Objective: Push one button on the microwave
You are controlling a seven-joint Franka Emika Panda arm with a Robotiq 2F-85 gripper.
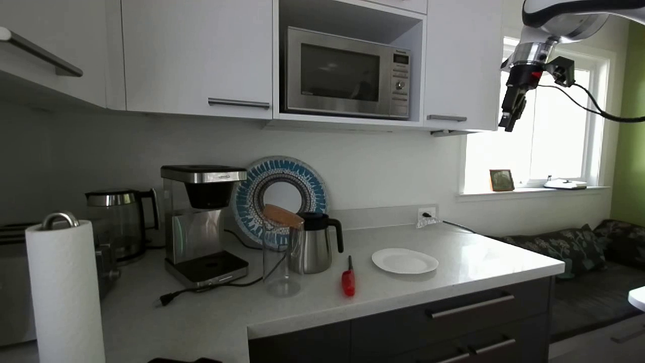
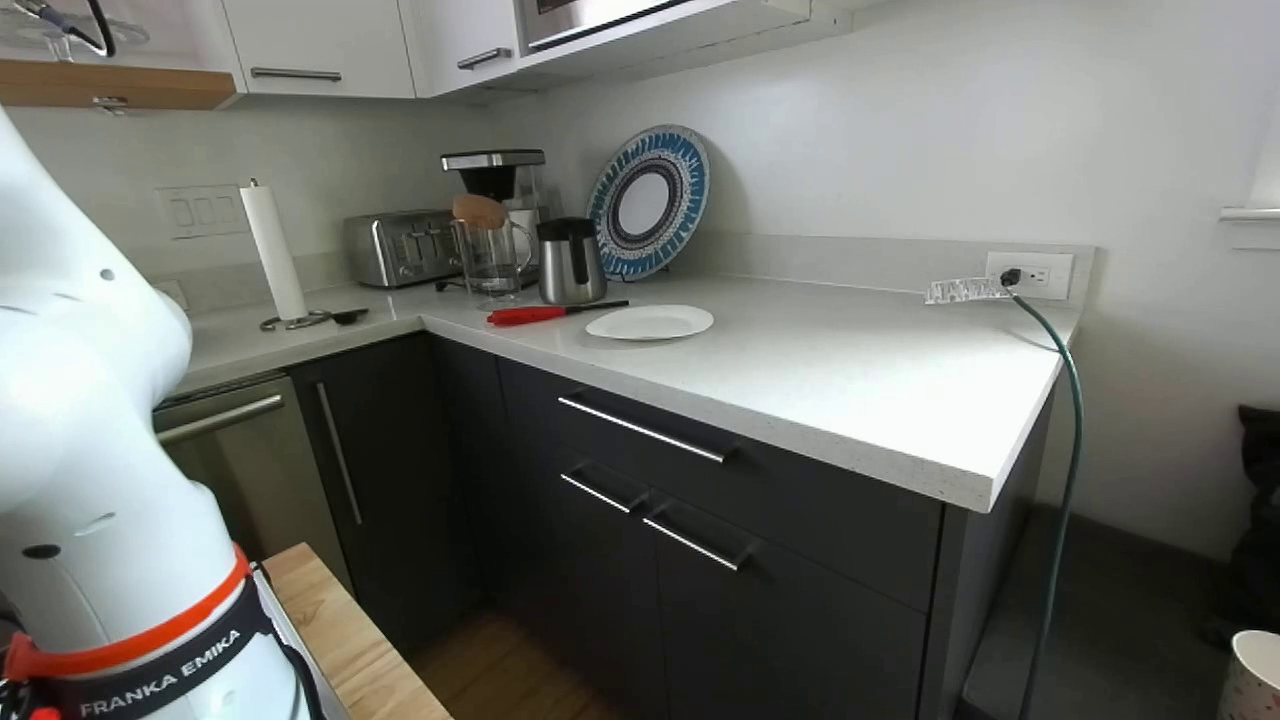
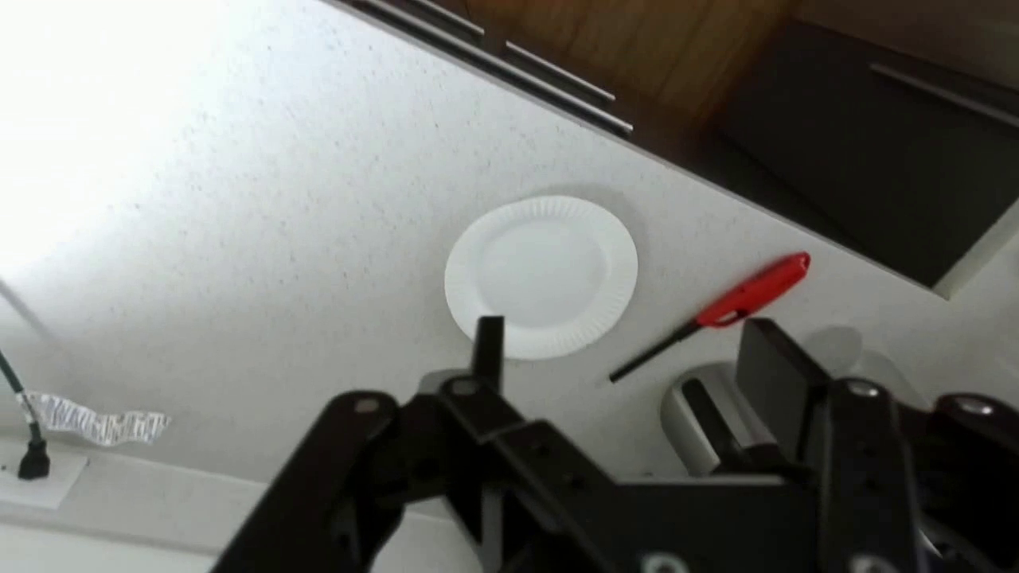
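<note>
The microwave (image 1: 337,75) I'm to press sits in its cubby (image 1: 417,55) with the panel (image 1: 400,76) facing out, I take it so that its buttons (image 1: 401,99) can be reached without shifting anything. They're too small from here to tell one from the next; the round dial (image 1: 399,85) is plain enough.

My gripper (image 3: 625,342) has its fingers (image 3: 488,350) spread with nothing between them. In an exterior view it hangs off to the panel side of the microwave, well apart from it, tips slanting down; how far out in front, I can't tell. A spread like that suits grasping, so I judge the push not yet begun and this a standoff pose, with room to come round.

The plate (image 1: 404,261), lighter (image 1: 348,282) and jug (image 1: 317,252) stand on the counter (image 1: 473,252) well below the microwave; they show in my wrist view only because it looks down there, and they should stay out of my way.

Next I'd rise to the microwave's panel, fingers brought together so one narrow tip meets one spot. Left apart, they could catch two, or knock the cubby wall just beside the microwave.
</note>
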